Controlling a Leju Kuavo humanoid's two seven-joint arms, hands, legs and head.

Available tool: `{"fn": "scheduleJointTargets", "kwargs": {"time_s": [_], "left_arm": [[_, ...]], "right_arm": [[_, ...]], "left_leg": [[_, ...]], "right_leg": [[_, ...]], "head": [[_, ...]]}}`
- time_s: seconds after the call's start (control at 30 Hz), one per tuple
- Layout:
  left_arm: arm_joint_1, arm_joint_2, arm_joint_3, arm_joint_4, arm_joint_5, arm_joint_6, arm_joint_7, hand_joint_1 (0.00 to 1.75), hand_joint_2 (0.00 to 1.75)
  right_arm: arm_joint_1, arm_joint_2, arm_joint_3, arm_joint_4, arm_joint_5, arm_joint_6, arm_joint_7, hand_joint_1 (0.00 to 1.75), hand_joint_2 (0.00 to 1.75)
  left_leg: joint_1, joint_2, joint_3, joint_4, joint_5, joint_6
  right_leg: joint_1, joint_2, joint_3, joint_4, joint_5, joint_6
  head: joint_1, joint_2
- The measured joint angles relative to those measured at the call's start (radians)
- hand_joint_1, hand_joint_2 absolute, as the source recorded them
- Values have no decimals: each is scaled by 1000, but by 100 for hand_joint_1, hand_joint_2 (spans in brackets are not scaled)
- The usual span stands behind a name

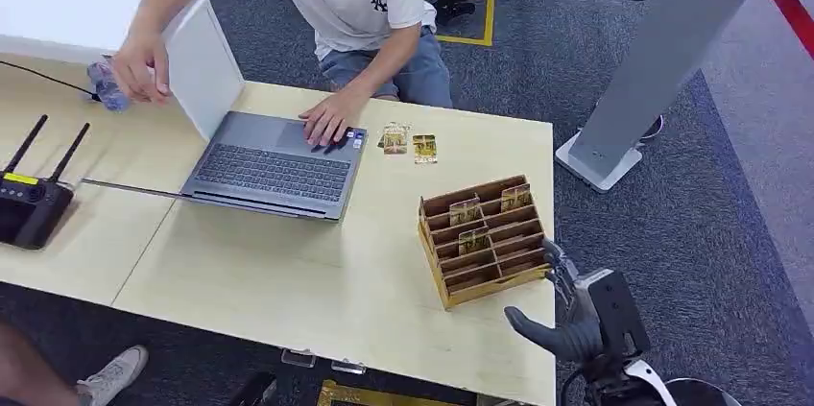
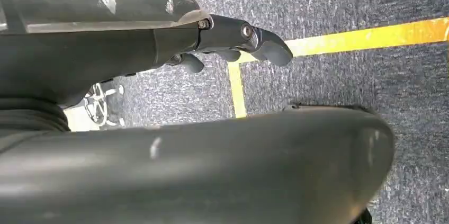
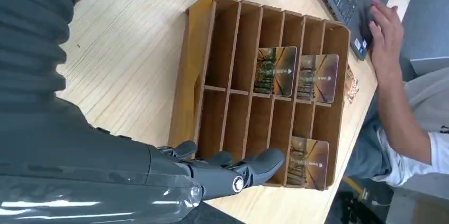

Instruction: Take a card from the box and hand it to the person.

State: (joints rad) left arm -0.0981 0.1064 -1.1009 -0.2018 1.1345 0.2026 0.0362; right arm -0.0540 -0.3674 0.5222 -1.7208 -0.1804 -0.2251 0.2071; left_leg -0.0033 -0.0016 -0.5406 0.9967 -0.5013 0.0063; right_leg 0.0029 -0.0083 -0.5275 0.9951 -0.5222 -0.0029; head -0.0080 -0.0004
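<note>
Right hand (image 1: 574,322) hovers beside the box (image 1: 483,237) on the worktop (image 1: 317,281), fingers (image 3: 254,167) spread, holding nothing. 3 cards (image 3: 275,70) stand in slots. Risk: fingers catching dividers, shoving the light box off the near edge.

The table (image 1: 288,281) (pale wood) bears a laptop (image 1: 274,168), box (image 1: 485,238), remote controller and loose cards (image 1: 410,143).

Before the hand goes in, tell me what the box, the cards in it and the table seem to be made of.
Box: thin wood or plywood, unpainted matt brown; flat cut dividers show pale edges.
Cards: probably plastic or coated card, glossy; printed brownish picture with a slight sheen.
Table: wood-look top, likely laminate, pale and smooth; straight grain lines run along it.
Right hand hovers at the box's edge, holding nothing.
</note>
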Motion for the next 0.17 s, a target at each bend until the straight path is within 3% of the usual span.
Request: {"fn": "scheduleJointTargets", "kwargs": {"time_s": [0.17], "left_arm": [[0, 0, 0, 0, 0, 0, 0, 0, 0]], "right_arm": [[2, 1, -3, 0, 0, 1, 0, 0, 175]], "left_leg": [[0, 0, 0, 0, 0, 0]], "right_leg": [[0, 0, 0, 0, 0, 0]], "head": [[0, 0]]}}
